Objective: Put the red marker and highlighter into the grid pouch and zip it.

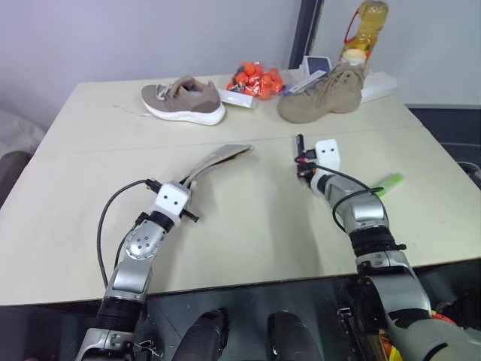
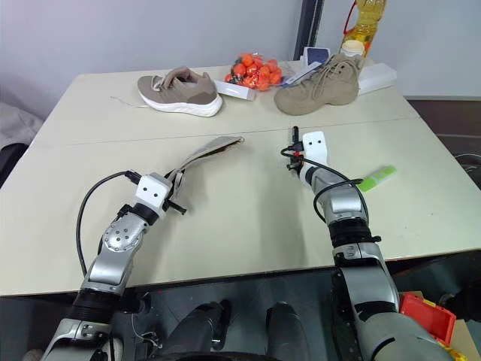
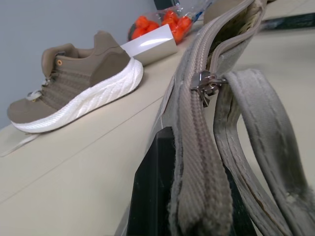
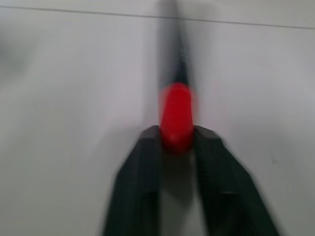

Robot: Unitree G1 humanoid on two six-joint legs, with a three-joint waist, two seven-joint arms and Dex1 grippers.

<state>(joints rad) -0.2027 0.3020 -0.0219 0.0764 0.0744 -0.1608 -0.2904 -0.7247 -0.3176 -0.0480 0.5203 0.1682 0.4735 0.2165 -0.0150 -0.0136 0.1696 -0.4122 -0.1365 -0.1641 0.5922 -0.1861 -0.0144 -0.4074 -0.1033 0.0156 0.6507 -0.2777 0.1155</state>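
Observation:
The grid pouch (image 1: 219, 158) lies left of the table's middle, one end raised off the surface. My left gripper (image 1: 188, 188) is shut on that raised end. In the left wrist view the pouch's edge and zipper pull (image 3: 206, 81) run up past a black finger (image 3: 152, 182). Right of centre, my right gripper (image 1: 303, 162) is shut on the red marker (image 4: 176, 113). Its red cap sits between the fingertips and its black barrel (image 1: 300, 143) points away over the table. The lime-green highlighter (image 1: 389, 183) lies flat on the table to the right of that arm.
At the back of the table (image 1: 248, 241) stand a low brown sneaker (image 1: 184, 100), a tan boot (image 1: 325, 94), a bag of orange things (image 1: 258, 80), a white box (image 1: 379, 85) and a yellow bottle (image 1: 364, 26). The table's right edge is close to the highlighter.

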